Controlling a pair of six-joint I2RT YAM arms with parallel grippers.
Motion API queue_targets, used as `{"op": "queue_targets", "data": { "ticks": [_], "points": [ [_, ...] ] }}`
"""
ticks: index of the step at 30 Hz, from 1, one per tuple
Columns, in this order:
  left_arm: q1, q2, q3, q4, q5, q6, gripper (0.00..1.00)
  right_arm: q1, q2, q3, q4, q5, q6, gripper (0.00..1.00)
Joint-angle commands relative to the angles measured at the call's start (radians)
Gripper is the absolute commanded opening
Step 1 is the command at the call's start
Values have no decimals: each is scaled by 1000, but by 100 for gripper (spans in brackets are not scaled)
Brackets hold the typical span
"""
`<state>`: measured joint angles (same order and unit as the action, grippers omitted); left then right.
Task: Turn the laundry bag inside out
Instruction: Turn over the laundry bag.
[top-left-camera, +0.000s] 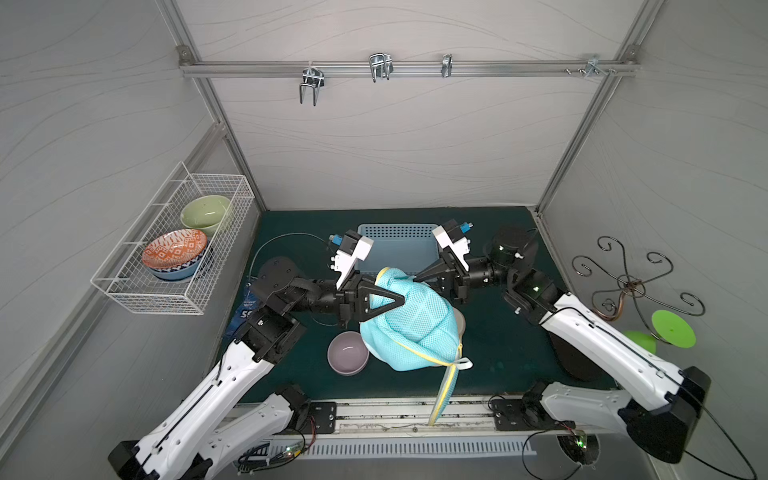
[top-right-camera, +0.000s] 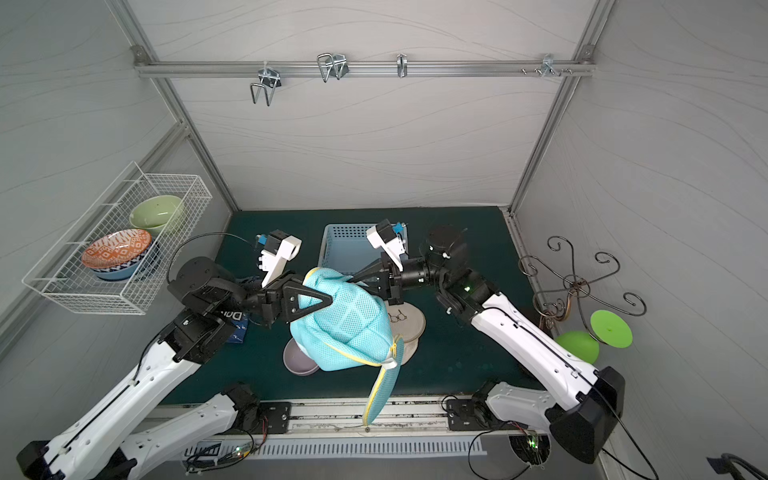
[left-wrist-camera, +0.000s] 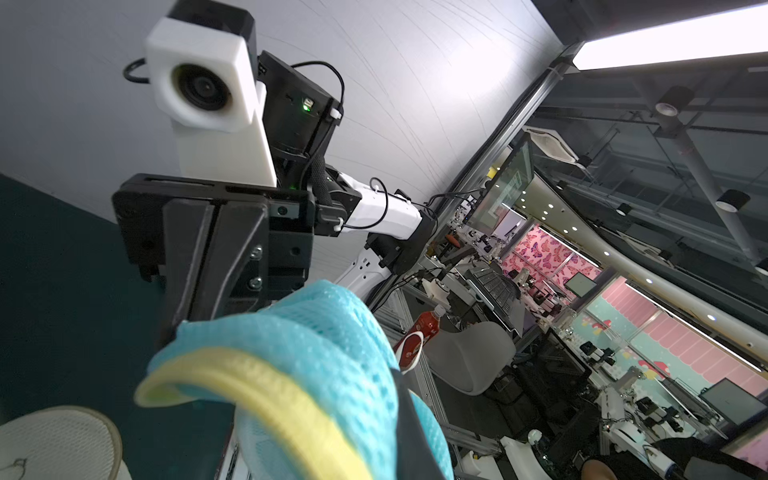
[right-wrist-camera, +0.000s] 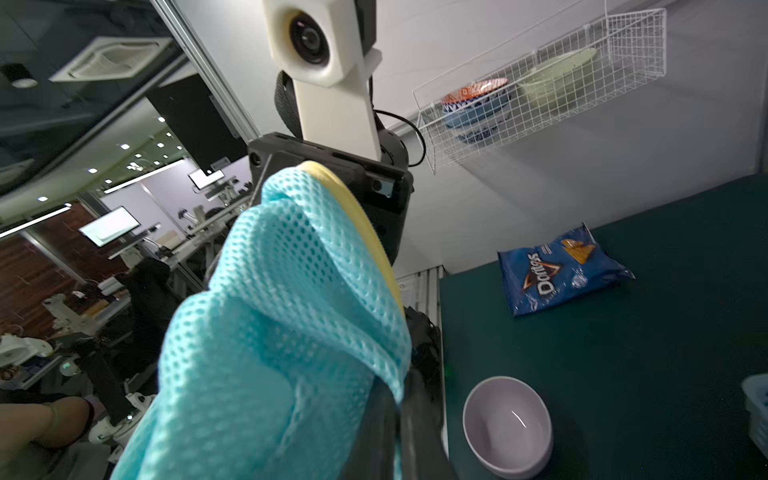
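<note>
My right claw (top-left-camera: 417, 279): jaws closed, pinching upper edge of laundry bag (top-left-camera: 415, 332); my left claw (top-left-camera: 401, 300): one finger lies over mesh, gap not discernible; bag hangs between claws above dark mat (top-left-camera: 498, 340), yellow-edged strip dangling below; count: one laundry bag, two claws, one lilac bowl (top-left-camera: 348, 353), one blue basket (top-left-camera: 399, 245), one chip packet (right-wrist-camera: 561, 270); both arms reach inward, wrists level, claws facing each other.
</note>
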<state>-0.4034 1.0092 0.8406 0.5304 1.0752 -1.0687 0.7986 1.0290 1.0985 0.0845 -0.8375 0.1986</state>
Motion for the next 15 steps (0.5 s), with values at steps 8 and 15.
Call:
{"op": "queue_targets", "data": {
  "ticks": [8,15],
  "points": [
    [-12,-12,96,-258,17,179,49,8,-27,52,1,-75,-52,0],
    [-24,-14,72,-99,68,80,98,10,12,76,-34,-79,-79,0]
  ]
}}
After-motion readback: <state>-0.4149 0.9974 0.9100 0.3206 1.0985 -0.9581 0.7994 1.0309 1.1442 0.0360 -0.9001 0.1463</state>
